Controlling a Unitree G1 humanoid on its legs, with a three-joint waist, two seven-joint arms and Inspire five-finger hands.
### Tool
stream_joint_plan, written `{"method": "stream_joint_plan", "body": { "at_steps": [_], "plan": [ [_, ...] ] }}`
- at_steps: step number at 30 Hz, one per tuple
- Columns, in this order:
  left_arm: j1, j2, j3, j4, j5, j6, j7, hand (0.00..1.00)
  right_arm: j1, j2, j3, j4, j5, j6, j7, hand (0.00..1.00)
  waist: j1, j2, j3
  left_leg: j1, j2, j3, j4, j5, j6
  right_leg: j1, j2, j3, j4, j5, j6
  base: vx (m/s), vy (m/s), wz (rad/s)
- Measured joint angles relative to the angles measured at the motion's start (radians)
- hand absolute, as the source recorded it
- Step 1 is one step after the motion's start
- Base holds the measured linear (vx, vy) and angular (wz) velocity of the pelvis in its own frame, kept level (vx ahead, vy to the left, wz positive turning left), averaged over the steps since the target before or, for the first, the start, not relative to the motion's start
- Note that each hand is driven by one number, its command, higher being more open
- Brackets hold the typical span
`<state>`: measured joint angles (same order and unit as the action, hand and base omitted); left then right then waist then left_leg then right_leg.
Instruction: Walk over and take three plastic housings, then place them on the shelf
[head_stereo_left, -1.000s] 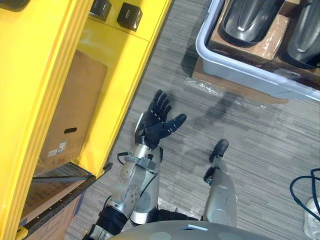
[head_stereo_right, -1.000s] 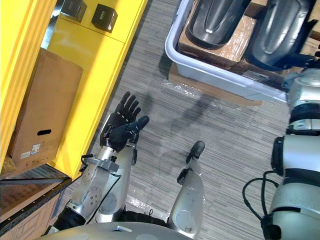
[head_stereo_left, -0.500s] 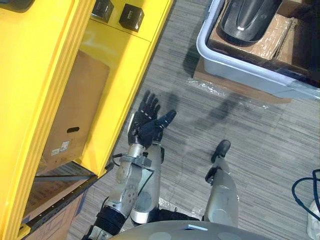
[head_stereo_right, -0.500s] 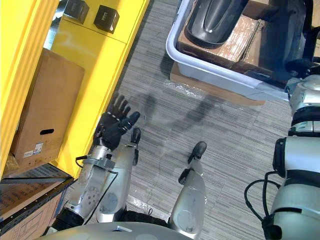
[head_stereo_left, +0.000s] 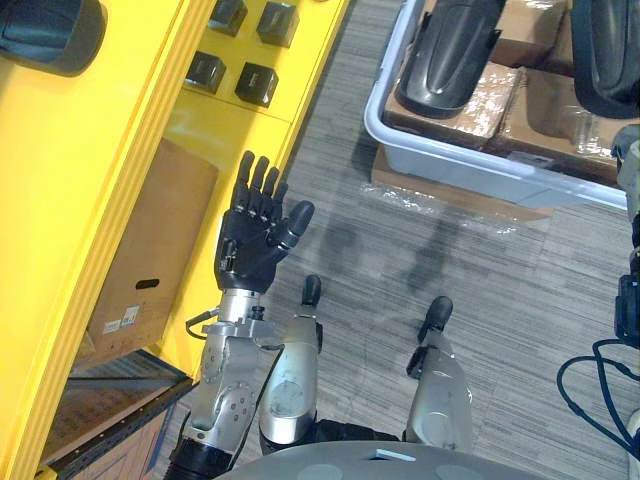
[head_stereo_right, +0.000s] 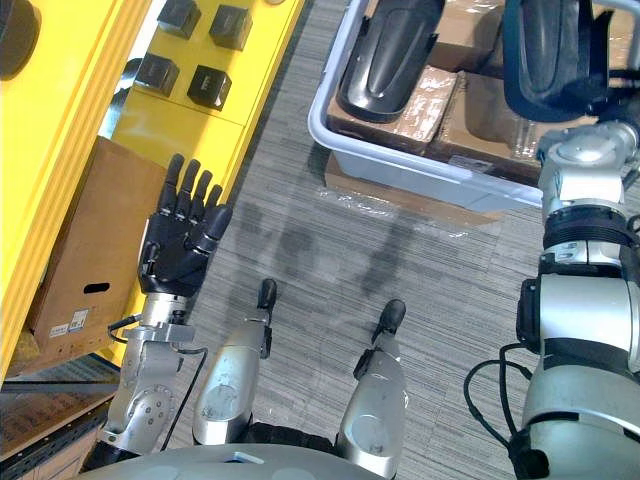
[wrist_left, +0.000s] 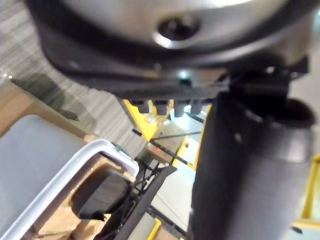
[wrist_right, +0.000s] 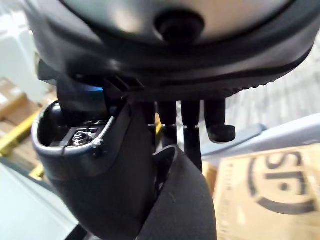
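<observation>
Plastic housing (head_stereo_left: 450, 55) lies in the grey bin (head_stereo_left: 470, 165) in the eye views, left hand (head_stereo_left: 262, 225) spread empty, while the right wrist view shows the right hand (wrist_right: 190, 120) curled round a second housing (wrist_right: 115, 200), apparently mid-pickup, next needing a clean lift toward the yellow shelf (head_stereo_left: 120, 120).

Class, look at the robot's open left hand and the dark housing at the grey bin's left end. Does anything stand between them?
Nothing visible blocks the way. Between the left hand and the housing lies bare floor, then the near wall of the grey bin, which the hand may have to reach over.
</observation>
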<state>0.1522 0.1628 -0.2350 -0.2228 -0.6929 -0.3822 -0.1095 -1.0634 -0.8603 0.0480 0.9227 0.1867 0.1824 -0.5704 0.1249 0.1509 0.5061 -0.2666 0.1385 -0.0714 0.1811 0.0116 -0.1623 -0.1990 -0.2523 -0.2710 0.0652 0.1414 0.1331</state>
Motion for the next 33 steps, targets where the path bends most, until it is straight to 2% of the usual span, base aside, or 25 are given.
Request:
{"method": "stream_joint_plan", "body": {
  "at_steps": [3, 5, 7, 8, 10, 13, 14, 16, 19, 23, 27, 30, 33],
  "plan": [
    [-0.013, 0.049, 0.030, -0.064, 0.006, 0.030, -0.023, 1.00, 0.059, 0.015, -0.018, -0.099, -0.076, -0.056, -0.009, 0.00, -0.003, -0.013, -0.006, 0.070, 0.016, 0.012, -0.046, 0.010, -0.006, 0.054, 0.014, -0.002, -0.019, -0.003, -0.001, 0.02, -0.037, -0.08],
    [-0.049, 0.072, 0.049, -0.069, -0.004, 0.075, -0.049, 1.00, 0.076, 0.048, -0.042, -0.131, -0.139, -0.083, -0.010, 0.00, -0.015, -0.032, -0.025, 0.095, 0.021, 0.016, -0.075, 0.021, -0.009, 0.068, 0.020, -0.003, -0.028, -0.006, -0.003, 0.02, -0.036, -0.02],
    [-0.115, 0.105, 0.042, -0.050, -0.017, 0.178, -0.073, 1.00, 0.135, 0.113, -0.060, -0.169, -0.218, -0.110, -0.008, 0.00, -0.023, -0.073, -0.074, 0.125, 0.030, 0.029, -0.122, 0.037, -0.013, 0.082, 0.029, -0.004, -0.053, -0.002, 0.001, 0.04, -0.030, -0.08],
    [-0.131, 0.112, 0.038, -0.044, -0.030, 0.206, -0.085, 1.00, 0.153, 0.130, -0.059, -0.184, -0.237, -0.112, -0.006, 0.00, -0.023, -0.084, -0.083, 0.137, 0.032, 0.036, -0.133, 0.041, -0.013, 0.086, 0.031, 0.000, -0.055, -0.002, 0.001, 0.07, -0.026, -0.15],
    [-0.207, 0.115, 0.001, 0.007, -0.114, 0.324, -0.121, 1.00, 0.221, 0.184, -0.059, -0.224, -0.341, -0.129, 0.012, 0.00, -0.034, -0.114, -0.117, 0.186, 0.034, 0.052, -0.165, 0.045, -0.014, 0.127, 0.032, 0.001, -0.080, 0.000, 0.003, 0.08, -0.016, -0.10],
    [-0.291, 0.097, -0.041, 0.109, -0.250, 0.456, -0.104, 1.00, 0.286, 0.238, -0.057, -0.286, -0.421, -0.161, 0.031, 0.00, -0.053, -0.136, -0.175, 0.223, 0.034, 0.071, -0.196, 0.046, -0.014, 0.156, 0.035, 0.004, -0.113, 0.006, 0.011, 0.08, -0.006, -0.10],
    [-0.306, 0.085, -0.046, 0.135, -0.271, 0.475, -0.095, 1.00, 0.301, 0.242, -0.057, -0.304, -0.429, -0.170, 0.034, 0.00, -0.055, -0.139, -0.187, 0.229, 0.035, 0.075, -0.204, 0.046, -0.014, 0.161, 0.036, 0.005, -0.120, 0.006, 0.012, 0.08, -0.008, -0.11],
    [-0.344, 0.050, -0.042, 0.228, -0.432, 0.540, -0.017, 1.00, 0.330, 0.263, -0.055, -0.352, -0.487, -0.216, 0.041, 0.00, -0.073, -0.148, -0.216, 0.259, 0.042, 0.094, -0.224, 0.047, -0.015, 0.173, 0.042, 0.008, -0.123, 0.006, 0.012, 0.08, -0.011, -0.15],
    [-0.374, 0.032, -0.041, 0.317, -0.547, 0.585, 0.052, 1.00, 0.370, 0.277, -0.056, -0.428, -0.527, -0.258, 0.041, 0.00, -0.089, -0.166, -0.241, 0.278, 0.047, 0.116, -0.225, 0.047, -0.015, 0.187, 0.047, 0.007, -0.130, 0.006, 0.012, 0.04, -0.015, -0.11],
    [-0.385, 0.018, -0.043, 0.358, -0.578, 0.610, 0.066, 1.00, 0.435, 0.304, -0.034, -0.516, -0.590, -0.311, 0.041, 0.00, -0.107, -0.189, -0.281, 0.298, 0.046, 0.122, -0.226, 0.046, -0.015, 0.213, 0.047, 0.003, -0.141, 0.006, 0.012, 0.00, 0.000, 0.00],
    [-0.400, -0.006, -0.046, 0.358, -0.598, 0.606, 0.104, 1.00, 0.466, 0.362, 0.014, -0.543, -0.613, -0.314, 0.043, 0.00, -0.103, -0.194, -0.316, 0.311, 0.047, 0.127, -0.235, 0.045, -0.016, 0.222, 0.047, 0.001, -0.143, 0.006, 0.012, -0.06, 0.000, 0.00],
    [-0.409, -0.013, -0.093, 0.369, -0.604, 0.599, 0.136, 1.00, 0.493, 0.411, 0.069, -0.548, -0.613, -0.320, 0.056, 0.00, -0.100, -0.201, -0.347, 0.314, 0.047, 0.129, -0.239, 0.048, -0.016, 0.223, 0.047, -0.001, -0.143, 0.006, 0.012, -0.04, 0.002, 0.00],
    [-0.413, -0.033, -0.118, 0.398, -0.644, 0.597, 0.141, 1.00, 0.504, 0.446, 0.112, -0.548, -0.614, -0.320, 0.087, 0.00, -0.100, -0.206, -0.353, 0.329, 0.047, 0.131, -0.248, 0.055, -0.017, 0.232, 0.046, -0.002, -0.143, 0.007, 0.012, -0.02, 0.003, 0.00]
  ]
}}
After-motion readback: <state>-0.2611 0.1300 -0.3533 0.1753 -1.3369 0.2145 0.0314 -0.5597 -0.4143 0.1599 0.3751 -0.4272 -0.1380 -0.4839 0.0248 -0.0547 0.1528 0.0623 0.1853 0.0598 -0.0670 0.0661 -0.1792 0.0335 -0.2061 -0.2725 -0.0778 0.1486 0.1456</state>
